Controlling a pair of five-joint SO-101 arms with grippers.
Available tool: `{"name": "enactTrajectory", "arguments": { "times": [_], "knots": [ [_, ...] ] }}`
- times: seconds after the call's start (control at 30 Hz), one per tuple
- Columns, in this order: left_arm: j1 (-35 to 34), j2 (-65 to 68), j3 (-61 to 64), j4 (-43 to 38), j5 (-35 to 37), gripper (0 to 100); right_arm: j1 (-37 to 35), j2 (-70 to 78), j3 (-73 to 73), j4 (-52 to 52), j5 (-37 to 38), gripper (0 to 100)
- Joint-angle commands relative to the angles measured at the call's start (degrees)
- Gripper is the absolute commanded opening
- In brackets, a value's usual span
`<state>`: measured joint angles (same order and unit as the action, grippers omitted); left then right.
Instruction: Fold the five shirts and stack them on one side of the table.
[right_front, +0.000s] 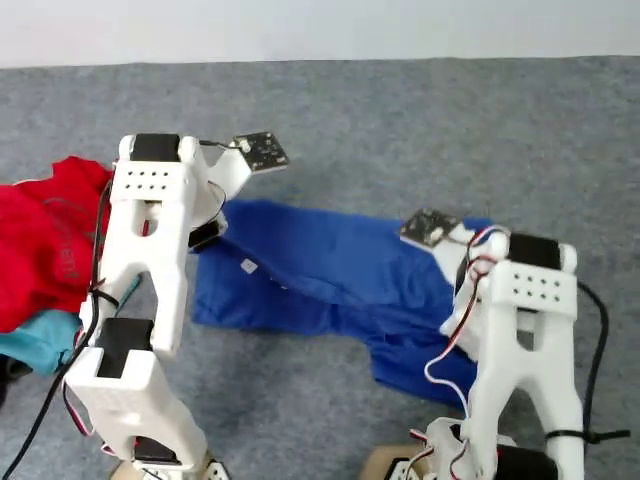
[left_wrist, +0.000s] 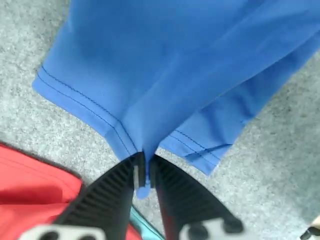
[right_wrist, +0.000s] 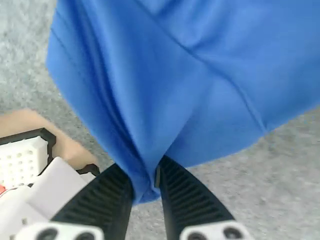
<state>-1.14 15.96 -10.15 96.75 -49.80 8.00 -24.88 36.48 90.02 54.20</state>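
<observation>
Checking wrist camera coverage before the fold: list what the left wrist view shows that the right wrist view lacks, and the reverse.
Left wrist view, not the right: the red shirt beside the left hand, which pinches the stitched hem of the blue shirt. Right wrist view, not the left: a white perforated board on a tan base beside the right hand, which grips a plain fold. Both: the blue shirt and the grey table.

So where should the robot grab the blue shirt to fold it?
By its thin edges, one at each end, each arm coming in from its own side. The blue shirt lies spread out, so only an edge can be pinched. The left gripper is shut on the stitched hem, and the right gripper is shut on the other end's edge.
</observation>
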Motion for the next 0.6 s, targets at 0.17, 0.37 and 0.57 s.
{"name": "enactTrajectory", "arguments": {
  "times": [0.17,0.37,0.57],
  "knots": [
    [1.0,-0.6,4.1,0.4,-2.2,1,0.0,-2.7,5.0,-3.9,-0.6,0.9],
    [1.2,-0.6,4.1,0.4,-2.4,1,0.0,-3.0,6.9,-3.5,-0.7,0.9],
    [1.1,-0.6,4.2,0.8,-4.4,1,0.0,-2.9,7.1,-2.2,-0.8,0.9]
  ]
}}
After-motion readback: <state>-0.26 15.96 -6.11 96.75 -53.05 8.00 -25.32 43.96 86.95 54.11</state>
